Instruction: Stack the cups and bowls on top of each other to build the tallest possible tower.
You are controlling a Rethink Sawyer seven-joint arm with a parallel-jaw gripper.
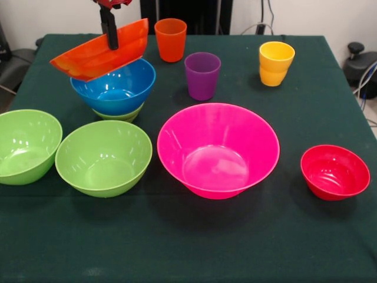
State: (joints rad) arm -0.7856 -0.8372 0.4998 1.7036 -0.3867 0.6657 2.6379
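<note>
My gripper [110, 36] comes down at the top left and is shut on the rim of the orange bowl [94, 56], which hangs tilted just above the blue bowl [115, 88]. The blue bowl sits nested in a lime green bowl [121, 115]; together they form the low tower. Two more lime green bowls [26, 144] [103, 156] stand at the near left. The large pink bowl [218, 150] is in the middle and the small red bowl [334, 172] at the right. An orange cup [171, 39], a purple cup [202, 75] and a yellow cup [275, 63] stand along the far side.
A dark green cloth covers the table [188, 247]. Dark equipment and cables [360, 65] sit beyond the table's right edge.
</note>
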